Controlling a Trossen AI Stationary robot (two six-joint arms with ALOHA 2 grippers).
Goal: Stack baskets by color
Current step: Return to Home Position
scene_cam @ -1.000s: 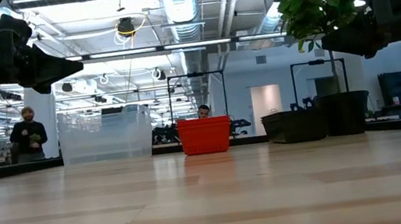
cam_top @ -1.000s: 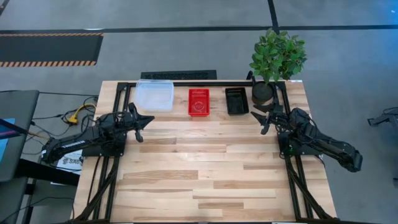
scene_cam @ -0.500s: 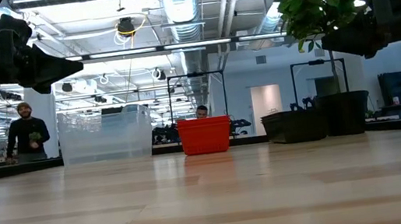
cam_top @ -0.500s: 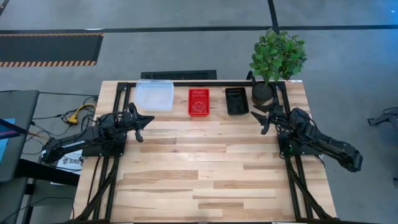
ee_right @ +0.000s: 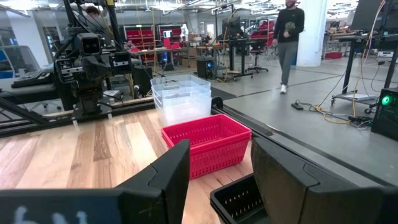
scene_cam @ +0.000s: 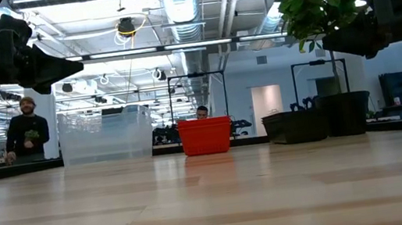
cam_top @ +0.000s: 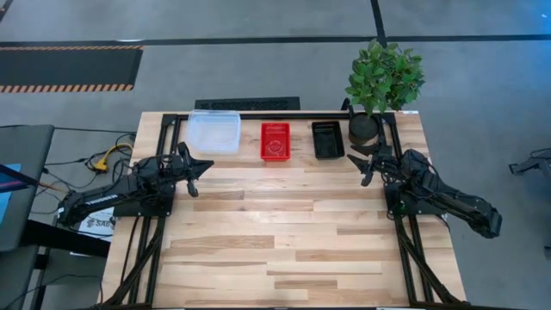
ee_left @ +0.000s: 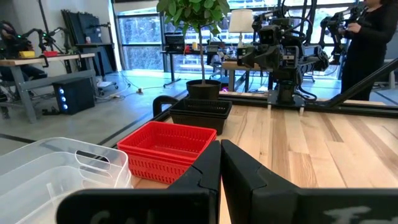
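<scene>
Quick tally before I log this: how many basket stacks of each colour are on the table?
Clear stack: 1
Red stack: 1
Black stack: 1
Total: 3 stacks; baskets per stack cannot be told.

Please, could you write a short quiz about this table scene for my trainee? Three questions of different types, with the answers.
1. True or false: the red baskets stand between the clear baskets and the black baskets.
2. Which stands nearest the potted plant? A clear baskets, B red baskets, C black baskets.
3. Fill in: neither the left gripper nor the right gripper holds a ____.
Key: 1 true; 2 C; 3 basket.
</scene>
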